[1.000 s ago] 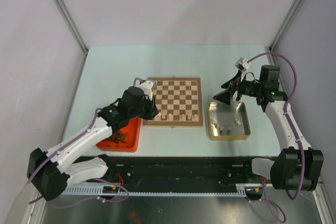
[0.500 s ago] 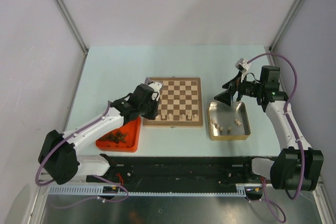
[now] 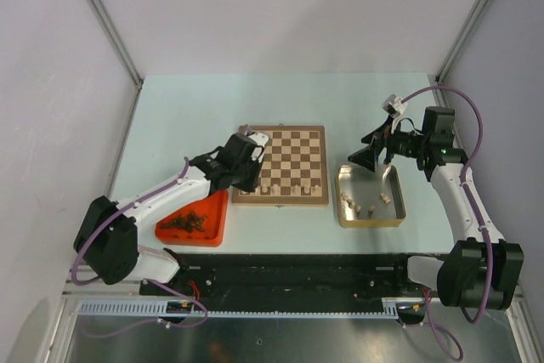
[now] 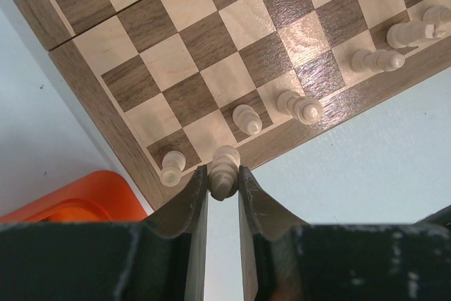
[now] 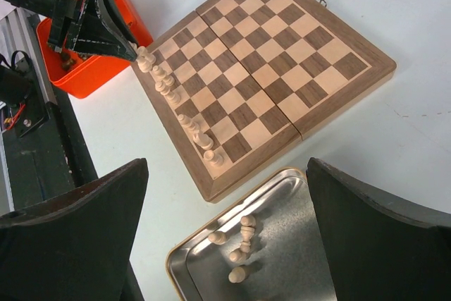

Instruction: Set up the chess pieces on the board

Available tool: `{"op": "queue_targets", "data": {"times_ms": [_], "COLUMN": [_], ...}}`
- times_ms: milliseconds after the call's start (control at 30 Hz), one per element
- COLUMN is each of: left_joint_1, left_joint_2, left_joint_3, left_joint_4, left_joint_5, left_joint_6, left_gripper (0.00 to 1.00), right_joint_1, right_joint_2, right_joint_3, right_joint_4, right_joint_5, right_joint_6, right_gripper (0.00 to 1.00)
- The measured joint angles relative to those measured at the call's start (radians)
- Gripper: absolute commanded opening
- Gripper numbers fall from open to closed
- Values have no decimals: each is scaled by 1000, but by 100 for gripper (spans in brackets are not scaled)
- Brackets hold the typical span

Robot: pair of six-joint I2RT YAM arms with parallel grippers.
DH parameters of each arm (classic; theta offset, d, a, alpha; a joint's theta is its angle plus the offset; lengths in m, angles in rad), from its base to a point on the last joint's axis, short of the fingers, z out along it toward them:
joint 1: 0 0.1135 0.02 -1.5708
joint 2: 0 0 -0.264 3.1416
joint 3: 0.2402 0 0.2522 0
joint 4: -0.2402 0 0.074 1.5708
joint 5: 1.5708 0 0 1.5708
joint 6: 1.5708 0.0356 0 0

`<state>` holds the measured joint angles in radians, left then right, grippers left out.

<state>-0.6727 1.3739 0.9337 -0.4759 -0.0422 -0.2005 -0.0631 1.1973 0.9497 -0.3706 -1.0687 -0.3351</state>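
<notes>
The board point(image 3: 289, 146) lies mid-table, its checks filling the left wrist view point(image 4: 211, 33). Several pale chess pieces point(image 4: 299, 107) stand along its near row, also seen from the right wrist point(image 5: 173, 93). My left gripper point(image 4: 224, 177) is shut on one pale chess piece point(image 4: 225, 163), held at the board's near-left corner beside a standing piece point(image 4: 173, 167). In the top view that gripper point(image 3: 252, 180) sits at the same corner. My right gripper point(image 5: 227, 167) hangs open above the gold tin point(image 5: 190, 259), with nothing between its fingers.
The gold tin point(image 3: 391, 210), right of the board, holds several loose pale pieces point(image 5: 239, 244). A red tray point(image 3: 217, 225) with dark pieces point(image 3: 189, 221) lies left of the board, near my left gripper. Grey walls close in the table.
My left arm has come down at the board's near-left corner, with the pale piece in its jaws. The right arm has not moved.
</notes>
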Motion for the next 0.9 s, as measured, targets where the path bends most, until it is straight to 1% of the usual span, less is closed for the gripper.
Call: {"op": "queue_targets", "data": {"times_ms": [367, 700, 900], "left_joint_1": [1, -10, -76], "left_joint_2": [6, -20, -7], "left_joint_3": [13, 132, 219], "left_joint_4": [-17, -108, -126], "left_joint_5": [-8, -7, -5], "left_joint_6": [-19, -93, -114], "left_gripper": [8, 7, 7], "right_joint_1": [0, 0, 0], "right_joint_2": [0, 0, 0], "right_joint_3": [0, 0, 0], "right_joint_4": [-3, -7, -7], "right_joint_5": [0, 0, 0], "right_joint_6": [-4, -7, -8], "right_gripper": [100, 100, 100]}}
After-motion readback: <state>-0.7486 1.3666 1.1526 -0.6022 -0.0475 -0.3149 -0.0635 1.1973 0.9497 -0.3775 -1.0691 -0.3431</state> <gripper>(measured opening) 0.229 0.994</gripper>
